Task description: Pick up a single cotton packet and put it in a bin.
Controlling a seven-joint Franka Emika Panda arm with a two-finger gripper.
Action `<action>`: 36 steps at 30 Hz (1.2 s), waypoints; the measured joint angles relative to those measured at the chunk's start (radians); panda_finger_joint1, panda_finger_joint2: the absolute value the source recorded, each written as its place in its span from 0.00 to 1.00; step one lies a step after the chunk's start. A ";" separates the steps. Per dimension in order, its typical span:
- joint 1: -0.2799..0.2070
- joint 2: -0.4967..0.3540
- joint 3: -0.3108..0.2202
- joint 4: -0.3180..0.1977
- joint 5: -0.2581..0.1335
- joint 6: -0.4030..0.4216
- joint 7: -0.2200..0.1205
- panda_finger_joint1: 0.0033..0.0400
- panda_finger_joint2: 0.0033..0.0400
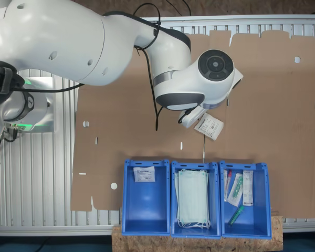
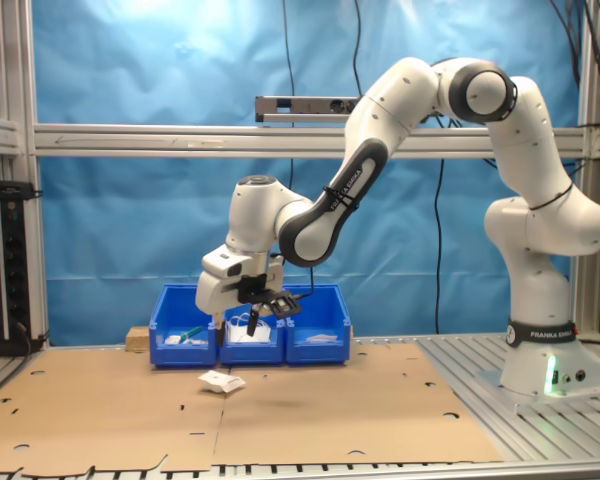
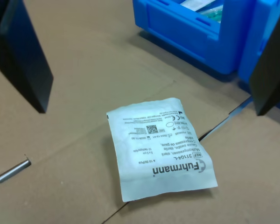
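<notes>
Packet (image 3: 161,148) lies flat on the cardboard sheet (image 1: 273,105), apart from the row of three blue bins and on the sheet side of them. Gripper (image 3: 149,60) hangs above the packet, fingers (image 3: 23,51) spread wide, nothing held; also seen in the second exterior view (image 2: 263,302). Target bin (image 1: 146,197) sits at one end of the row and already holds a similar packet; the mask bin (image 1: 195,199) is next to it. Risks, as judgement: the packet is thin and flat, so the fingers may slide over it or pinch cardboard. One corner looks slightly lifted, which may help. A weak grip could drop it short of the rim.
</notes>
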 joint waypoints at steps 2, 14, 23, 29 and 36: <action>-0.011 0.012 0.007 0.010 0.013 0.001 -0.007 1.00 1.00; -0.088 0.095 0.057 0.091 0.092 0.007 -0.050 1.00 1.00; -0.140 0.133 0.097 0.115 0.130 0.014 -0.072 1.00 1.00; -0.176 0.155 0.128 0.123 0.144 0.017 -0.096 1.00 1.00; -0.222 0.191 0.163 0.148 0.148 0.018 -0.134 1.00 1.00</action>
